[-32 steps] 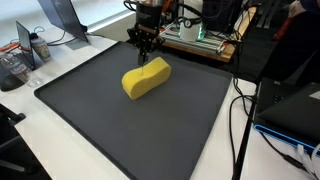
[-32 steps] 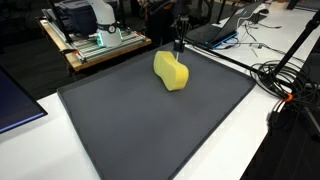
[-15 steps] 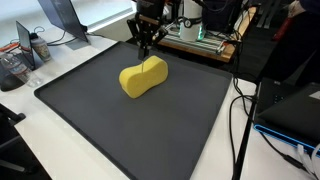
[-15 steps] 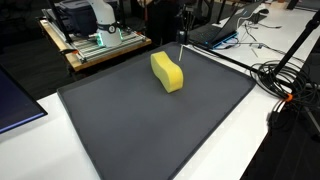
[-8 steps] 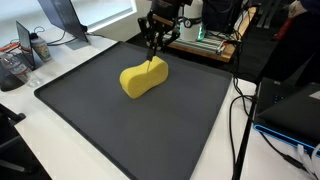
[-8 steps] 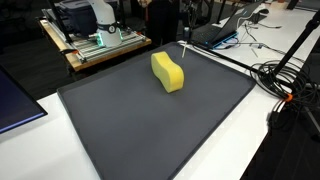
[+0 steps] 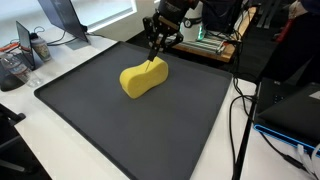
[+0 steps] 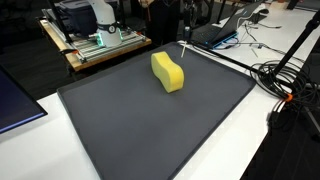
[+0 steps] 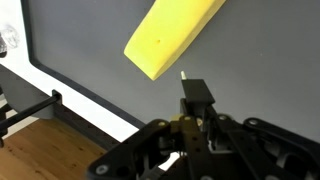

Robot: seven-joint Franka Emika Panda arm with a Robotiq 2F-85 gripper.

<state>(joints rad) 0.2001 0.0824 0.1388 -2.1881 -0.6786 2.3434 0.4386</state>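
Because the end effector hangs just above the far end of the yellow sponge with its fingers pressed together and only a thin pale stick between them, the sponge lies free, flat on the dark mat that covers the white tabletop. In the wrist view the sponge's end sits just ahead of the closed fingertips, apart from them, near the mat's back edge.
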